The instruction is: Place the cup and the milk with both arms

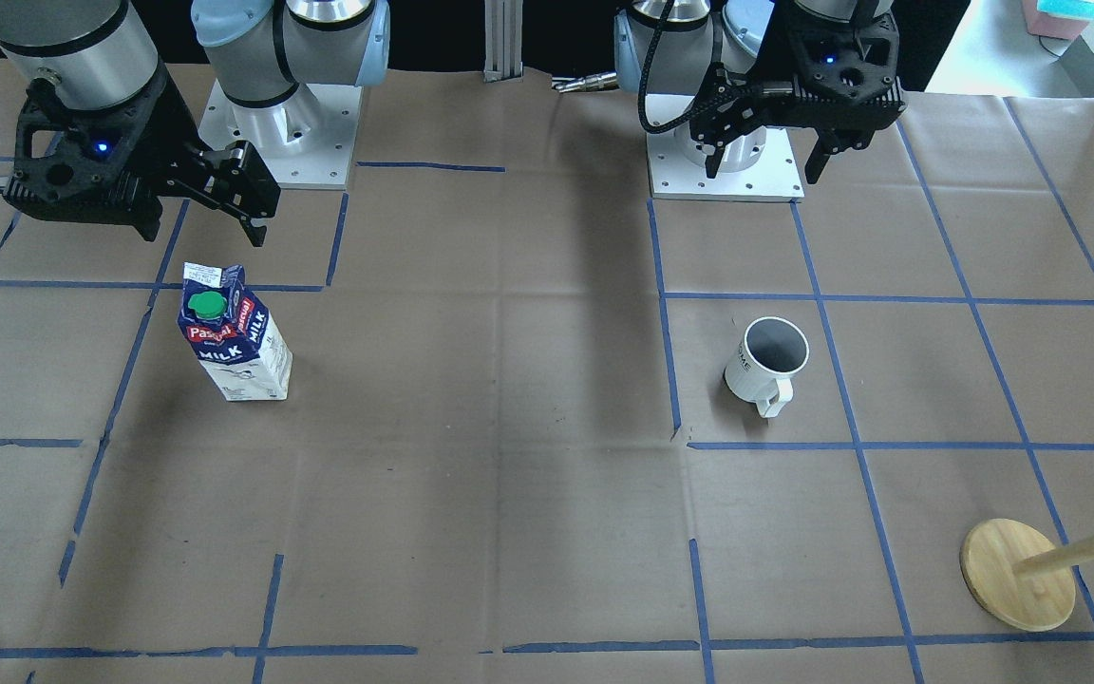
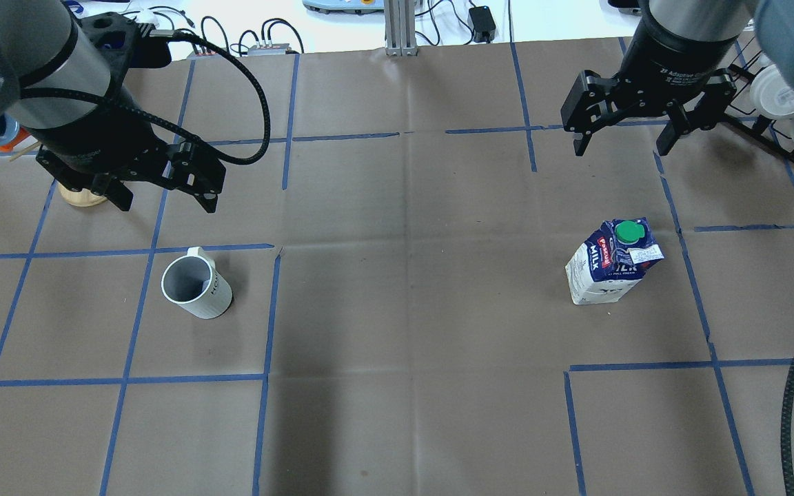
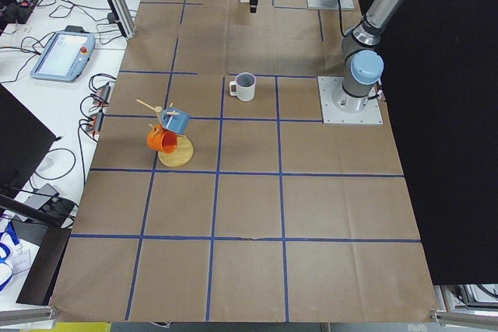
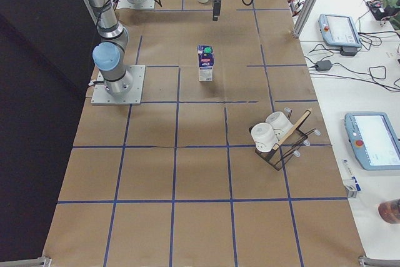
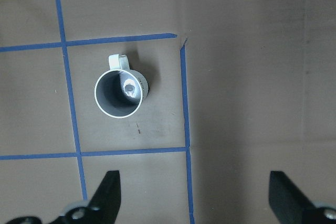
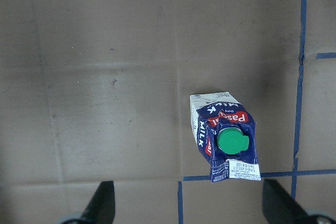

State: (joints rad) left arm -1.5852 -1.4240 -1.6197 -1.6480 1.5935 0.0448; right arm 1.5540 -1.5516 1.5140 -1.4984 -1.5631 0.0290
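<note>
The cup (image 2: 197,289) stands upright on the brown paper at the left, handle toward the far side; it also shows in the front view (image 1: 765,361) and the left wrist view (image 5: 119,94). My left gripper (image 2: 168,201) hovers open and empty above and just beyond it. The milk (image 2: 611,265) stands upright at the right, green cap on top, and also shows in the front view (image 1: 235,332) and the right wrist view (image 6: 226,137). My right gripper (image 2: 621,150) hovers open and empty above and beyond the carton.
A wooden mug tree (image 1: 1017,575) with a blue and an orange mug stands beyond the cup at the table's left. A black wire rack (image 4: 275,136) with white cups stands at the far right. Blue tape lines grid the paper. The arm base plates (image 1: 727,161) sit at the robot's edge.
</note>
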